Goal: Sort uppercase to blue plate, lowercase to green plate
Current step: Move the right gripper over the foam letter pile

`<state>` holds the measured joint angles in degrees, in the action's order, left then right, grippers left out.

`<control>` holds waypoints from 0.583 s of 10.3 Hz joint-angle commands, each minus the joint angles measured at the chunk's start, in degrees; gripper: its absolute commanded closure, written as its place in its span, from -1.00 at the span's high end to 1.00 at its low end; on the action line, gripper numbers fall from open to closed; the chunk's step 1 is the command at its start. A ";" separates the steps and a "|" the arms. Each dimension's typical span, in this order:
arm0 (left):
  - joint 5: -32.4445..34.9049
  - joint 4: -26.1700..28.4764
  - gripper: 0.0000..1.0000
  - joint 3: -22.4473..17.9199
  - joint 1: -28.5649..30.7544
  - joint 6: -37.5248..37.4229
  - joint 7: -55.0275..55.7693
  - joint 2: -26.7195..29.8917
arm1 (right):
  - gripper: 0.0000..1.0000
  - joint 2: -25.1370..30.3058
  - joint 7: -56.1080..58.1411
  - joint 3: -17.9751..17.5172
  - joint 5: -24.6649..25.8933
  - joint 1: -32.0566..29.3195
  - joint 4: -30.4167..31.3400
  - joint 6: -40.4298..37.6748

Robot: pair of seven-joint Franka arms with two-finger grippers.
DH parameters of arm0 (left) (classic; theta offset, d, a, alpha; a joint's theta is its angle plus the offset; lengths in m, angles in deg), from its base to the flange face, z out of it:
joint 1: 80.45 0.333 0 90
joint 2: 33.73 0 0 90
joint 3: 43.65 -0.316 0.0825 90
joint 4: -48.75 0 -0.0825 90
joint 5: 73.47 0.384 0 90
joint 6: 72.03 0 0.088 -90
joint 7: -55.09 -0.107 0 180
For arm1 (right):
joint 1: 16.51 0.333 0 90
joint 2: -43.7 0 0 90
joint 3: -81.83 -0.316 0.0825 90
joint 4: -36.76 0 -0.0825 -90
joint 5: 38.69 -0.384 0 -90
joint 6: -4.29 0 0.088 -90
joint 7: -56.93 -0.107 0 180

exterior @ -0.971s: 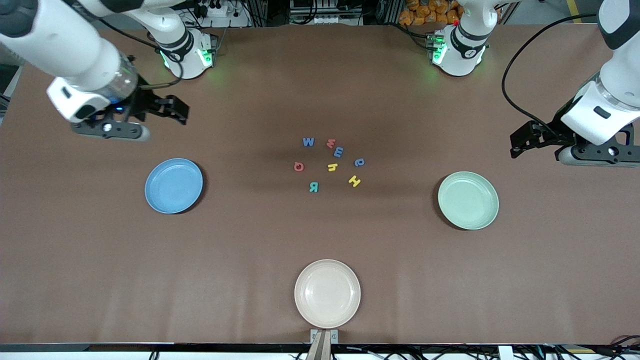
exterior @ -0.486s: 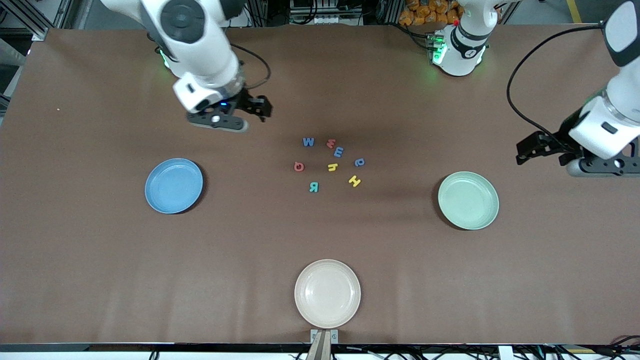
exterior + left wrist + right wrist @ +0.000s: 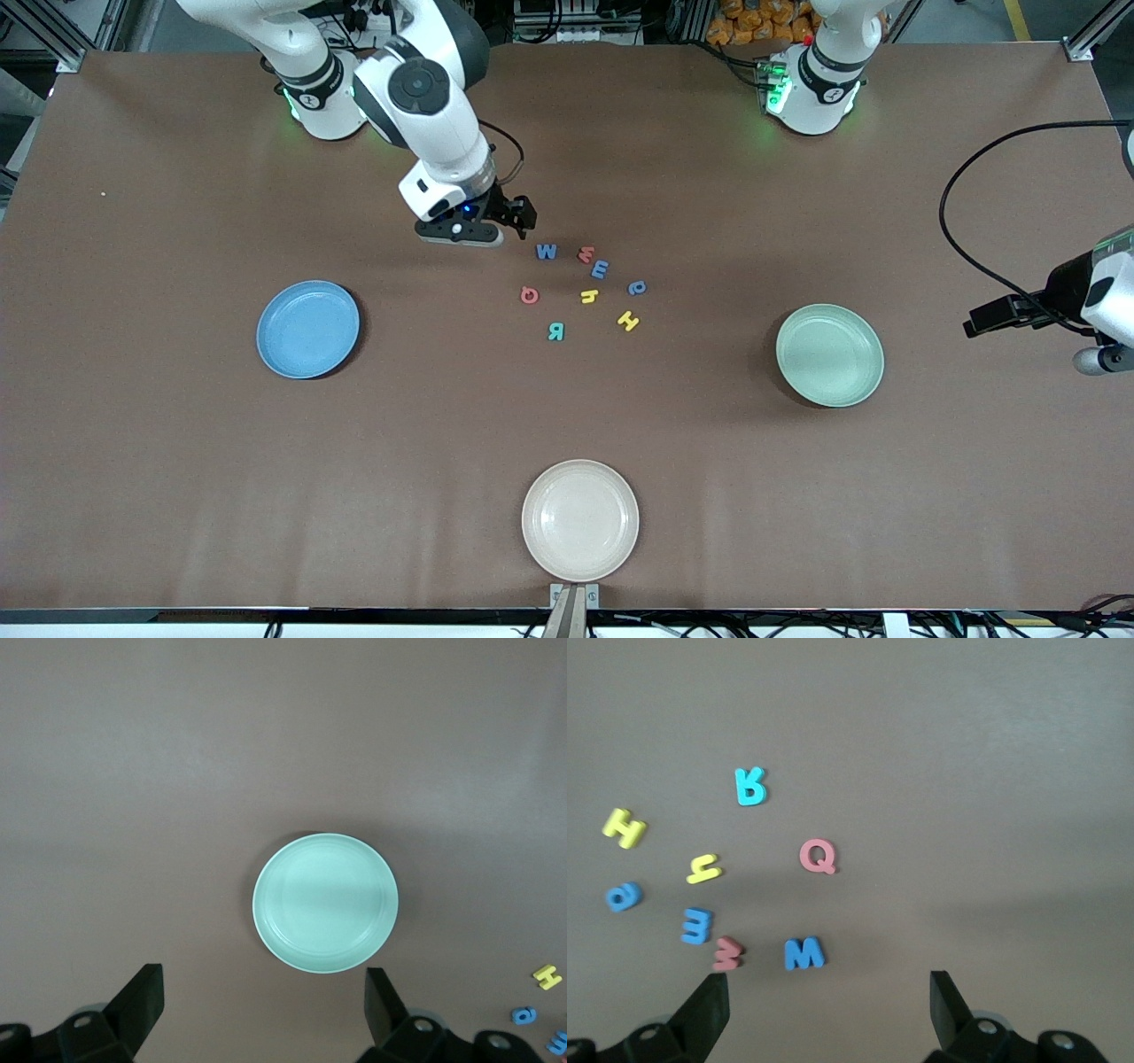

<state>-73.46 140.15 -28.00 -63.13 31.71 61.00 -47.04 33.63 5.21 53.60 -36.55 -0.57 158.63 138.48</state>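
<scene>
Eight letters between blue plate (image 3: 307, 330) and green plate (image 3: 830, 354).
We log right gripper (image 3: 512, 219) beside W (image 3: 547, 252), fingers apart, empty; left gripper (image 3: 266, 1014) over table near green plate, fingers apart.

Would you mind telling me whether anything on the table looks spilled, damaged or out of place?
Nothing stands out. Eight foam letters lie flat in a loose cluster mid-table, none on a plate. The blue plate, green plate and cream plate sit level and hold nothing.
</scene>
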 commanded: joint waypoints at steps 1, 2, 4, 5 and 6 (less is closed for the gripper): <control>-0.98 -0.53 1.00 -2.79 -2.79 -0.02 -0.02 -0.75 | 1.00 -6.60 -3.20 0.02 5.23 2.34 -0.75 5.44; -1.15 -0.35 1.00 -11.34 -11.52 -0.03 -0.02 -0.93 | 1.00 -8.10 -3.91 0.11 5.76 3.56 -0.75 7.21; -2.20 -0.09 1.00 -23.97 -23.54 -0.11 -0.20 -1.19 | 1.00 -11.88 -6.27 0.54 9.09 5.24 -1.02 10.80; -2.38 0.00 1.00 -23.91 -23.56 -0.11 -0.20 -1.11 | 1.00 -13.29 -8.81 1.16 12.85 6.03 -1.02 11.44; -2.30 -0.09 1.00 -23.82 -23.65 -0.11 -0.20 -1.11 | 0.90 -14.69 -11.54 1.51 15.58 6.47 -1.11 11.71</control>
<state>-74.17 140.26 -50.65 -86.31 31.72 61.12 -48.31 21.45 -2.08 54.05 -25.28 4.59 158.77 149.42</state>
